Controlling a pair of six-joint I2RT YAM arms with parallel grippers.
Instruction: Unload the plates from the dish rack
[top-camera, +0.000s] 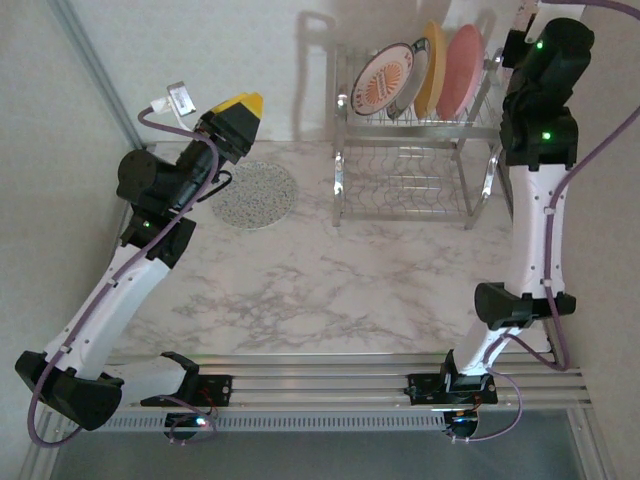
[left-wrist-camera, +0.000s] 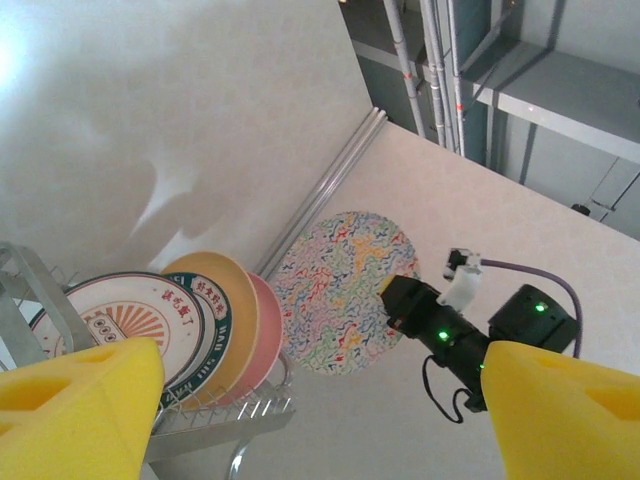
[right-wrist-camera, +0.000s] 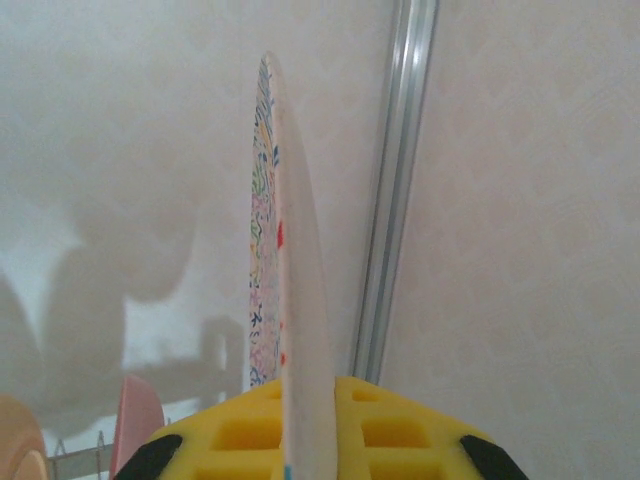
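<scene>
**Rack Status: Four Plates Slotted, One Gripped, One on the Table**

A flat speckled plate (top-camera: 253, 195) is laid face-up on the marble table (top-camera: 300, 290), left of the dish rack (top-camera: 415, 185) and apart from it. The left gripper (top-camera: 243, 104) is positioned near the far side of that plate. Its yellow fingers (left-wrist-camera: 80, 410) are seen spread wide in the left wrist view, with nothing between them.

The dish rack (chrome wire, two tiers) is stood at the back of the table. Four plates are slotted upright in its upper shelf, left to right:

- A sunburst plate (top-camera: 383, 80), white with an orange centre and a dark rim
- A white plate with a dark green rim
- A yellow-orange plate (top-camera: 428, 68)
- A pink plate (top-camera: 462, 70)

Farthest back, by the wall, a held speckled plate (right-wrist-camera: 275, 250) is pinched at its rim by the right gripper (right-wrist-camera: 290, 440) and is seen edge-on and upright. In the left wrist view its face, covered in multicoloured squiggles, is shown just beside the pink plate.
</scene>
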